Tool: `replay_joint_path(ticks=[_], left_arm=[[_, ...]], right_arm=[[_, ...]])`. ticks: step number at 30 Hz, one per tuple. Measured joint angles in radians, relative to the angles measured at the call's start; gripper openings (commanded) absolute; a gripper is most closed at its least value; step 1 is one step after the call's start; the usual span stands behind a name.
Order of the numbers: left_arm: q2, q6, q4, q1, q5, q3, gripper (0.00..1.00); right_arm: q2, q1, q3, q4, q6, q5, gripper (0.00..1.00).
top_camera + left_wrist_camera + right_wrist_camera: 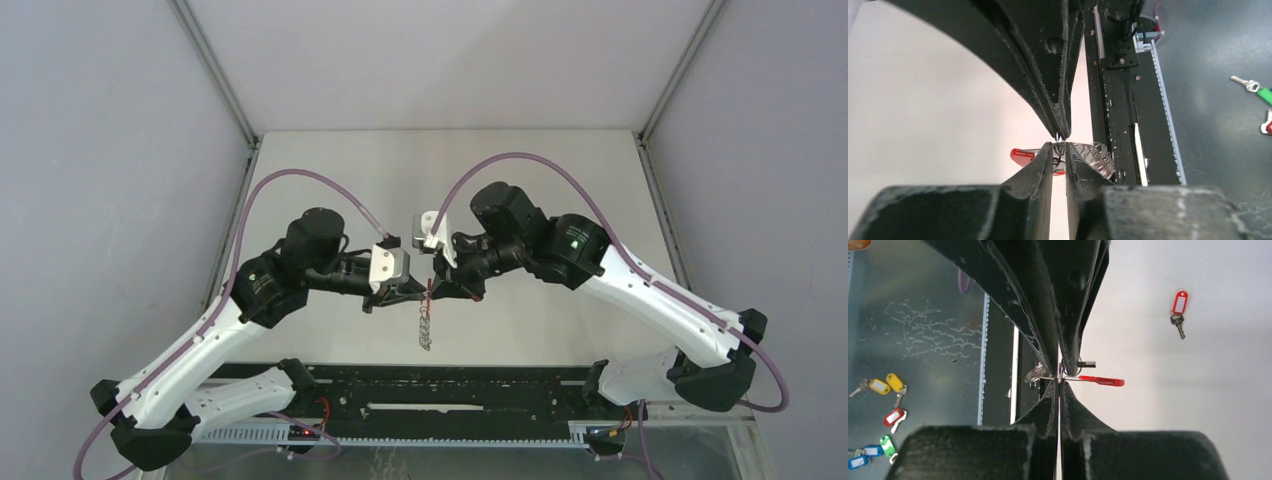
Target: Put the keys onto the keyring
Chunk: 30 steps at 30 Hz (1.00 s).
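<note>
The keyring hangs between both grippers above the table's middle: its red tag (1100,381) is seen edge-on, and its silver row of loops (427,328) dangles below, also showing in the left wrist view (1095,157). My right gripper (1060,381) is shut on the ring's thin edge. My left gripper (1059,149) is nearly shut on thin wire at the black-headed key (1087,362), tip to tip with the right gripper (1060,134). The key with the red tag (1179,310) lies alone on the white table. Exactly what sits between the left fingers is partly hidden.
A black rail (470,385) runs along the near table edge below the hanging loops. Several spare keys with coloured tags (879,386) lie on the grey surface beyond it, one green (1255,90). Grey walls enclose the table.
</note>
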Motion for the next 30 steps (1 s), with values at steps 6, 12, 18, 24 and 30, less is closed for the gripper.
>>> replay_joint_path(ticks=[6,12,18,24,30], left_arm=[[-0.021,0.015,0.015,0.000,0.011,0.000,0.30],[-0.058,0.090,0.031,0.000,0.020,0.000,0.41],[-0.064,0.140,0.078,0.000,-0.022,0.000,0.52],[-0.074,0.181,0.112,0.000,-0.032,0.000,0.37],[-0.096,0.240,0.107,0.000,-0.013,0.000,0.33]], right_arm=[[-0.148,-0.050,-0.195,0.173,0.068,-0.028,0.00],[-0.265,-0.117,-0.355,0.406,0.177,-0.128,0.00],[-0.277,-0.124,-0.425,0.563,0.257,-0.191,0.00],[-0.303,-0.140,-0.507,0.710,0.342,-0.234,0.00],[-0.338,-0.163,-0.581,0.880,0.438,-0.258,0.00]])
